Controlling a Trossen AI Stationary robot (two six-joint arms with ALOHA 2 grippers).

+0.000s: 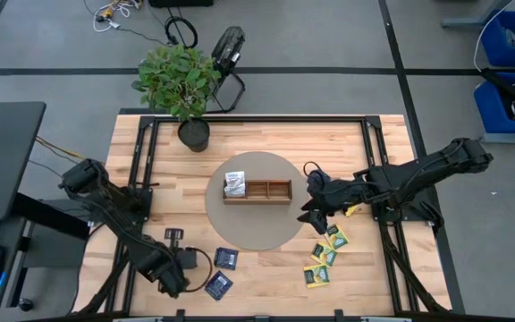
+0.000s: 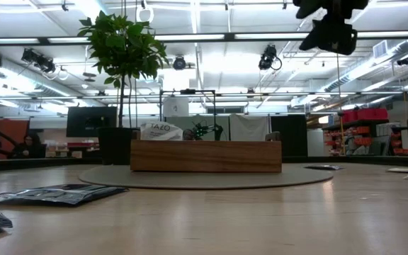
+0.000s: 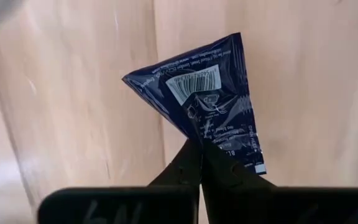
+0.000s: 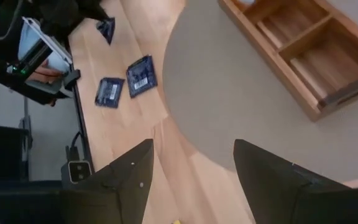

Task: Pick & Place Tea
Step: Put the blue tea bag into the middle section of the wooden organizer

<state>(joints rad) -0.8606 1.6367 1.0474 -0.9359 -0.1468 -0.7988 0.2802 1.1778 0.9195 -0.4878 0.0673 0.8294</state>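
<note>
Left wrist view shows left end effector (image 3: pixel 199 146) pinched together on crumpled dark blue foil tea packet (image 3: pixel 207 99) over pale wooden worktop (image 3: pixel 73 93), right wrist view shows right end effector (image 4: pixel 191 168) fingers apart, empty, lower frame.

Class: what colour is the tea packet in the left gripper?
Dark blue packet, best seen in the left wrist view.

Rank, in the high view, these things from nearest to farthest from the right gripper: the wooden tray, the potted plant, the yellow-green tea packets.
From the right gripper:
1. Yellow-green tea packets, just beside it, toward the table's front edge.
2. Wooden tray, on the round mat, table centre.
3. Potted plant, at the far edge.
</note>
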